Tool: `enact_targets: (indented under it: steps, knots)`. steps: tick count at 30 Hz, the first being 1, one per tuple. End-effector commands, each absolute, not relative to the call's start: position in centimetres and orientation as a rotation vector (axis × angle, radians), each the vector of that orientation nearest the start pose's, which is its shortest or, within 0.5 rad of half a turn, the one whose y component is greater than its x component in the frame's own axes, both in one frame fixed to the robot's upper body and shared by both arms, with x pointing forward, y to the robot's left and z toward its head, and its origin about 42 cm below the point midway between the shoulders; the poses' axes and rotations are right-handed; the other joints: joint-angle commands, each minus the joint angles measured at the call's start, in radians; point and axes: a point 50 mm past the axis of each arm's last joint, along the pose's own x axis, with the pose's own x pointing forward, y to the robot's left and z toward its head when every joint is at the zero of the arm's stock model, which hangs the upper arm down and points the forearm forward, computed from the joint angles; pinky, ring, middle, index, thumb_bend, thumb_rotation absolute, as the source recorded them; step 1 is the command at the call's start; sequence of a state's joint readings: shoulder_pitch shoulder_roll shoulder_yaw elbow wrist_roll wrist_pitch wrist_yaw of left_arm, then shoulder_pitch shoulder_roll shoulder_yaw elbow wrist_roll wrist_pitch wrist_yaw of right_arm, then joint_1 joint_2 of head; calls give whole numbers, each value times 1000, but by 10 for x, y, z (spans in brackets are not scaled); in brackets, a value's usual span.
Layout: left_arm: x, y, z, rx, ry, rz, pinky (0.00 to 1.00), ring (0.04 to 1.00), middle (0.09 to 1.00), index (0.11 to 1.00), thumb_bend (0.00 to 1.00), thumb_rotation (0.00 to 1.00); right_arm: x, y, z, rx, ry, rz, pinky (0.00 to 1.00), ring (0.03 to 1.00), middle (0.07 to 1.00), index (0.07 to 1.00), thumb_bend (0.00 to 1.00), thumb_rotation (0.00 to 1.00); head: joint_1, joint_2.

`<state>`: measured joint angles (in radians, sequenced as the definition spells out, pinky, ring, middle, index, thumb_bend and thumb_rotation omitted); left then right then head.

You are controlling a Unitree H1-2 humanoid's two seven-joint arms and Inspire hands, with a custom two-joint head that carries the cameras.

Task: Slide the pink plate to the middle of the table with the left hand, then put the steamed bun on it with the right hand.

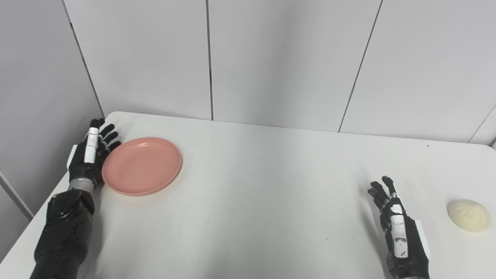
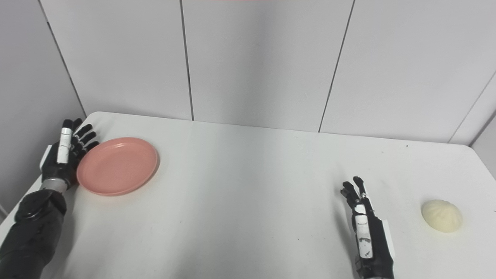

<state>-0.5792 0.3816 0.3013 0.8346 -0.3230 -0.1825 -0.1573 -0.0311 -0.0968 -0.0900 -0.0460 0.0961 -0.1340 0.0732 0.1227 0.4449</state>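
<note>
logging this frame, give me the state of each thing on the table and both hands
pink plate: empty, flat on the table's left side, not yet in the middle
steamed bun: on the table at the far right, untouched
left hand: open, fingers straight, against the plate's left rim
right hand: open, holding nothing, apart from the bun
table: white, bare in the middle

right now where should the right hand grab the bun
Take the bun around its domed sides from above, fingers spread across the widest part near the table. It sits flat side down, with the open right hand beside it on its left, apart from it.
</note>
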Motion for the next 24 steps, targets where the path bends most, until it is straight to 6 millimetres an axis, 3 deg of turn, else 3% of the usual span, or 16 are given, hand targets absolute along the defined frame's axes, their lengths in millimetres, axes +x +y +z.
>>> enact_targets:
  steps: [1, 16, 24]
  knots:
    - [451, 401, 156, -127, -80, 195, 800, 865, 874, 910, 930, 815, 283, -253, 116, 9, -195, -4, 975, 901, 908, 958, 827, 1000, 0, 1]
    - [453, 359, 156, -172, -71, 90, 843, 879, 877, 909, 960, 818, 283, -251, 118, 4, -201, -5, 949, 887, 901, 956, 842, 1000, -8, 6]
    - [459, 318, 152, -179, -44, 24, 779, 867, 870, 897, 965, 826, 282, -248, 119, 8, -195, -4, 951, 889, 900, 956, 845, 1000, -18, 10]
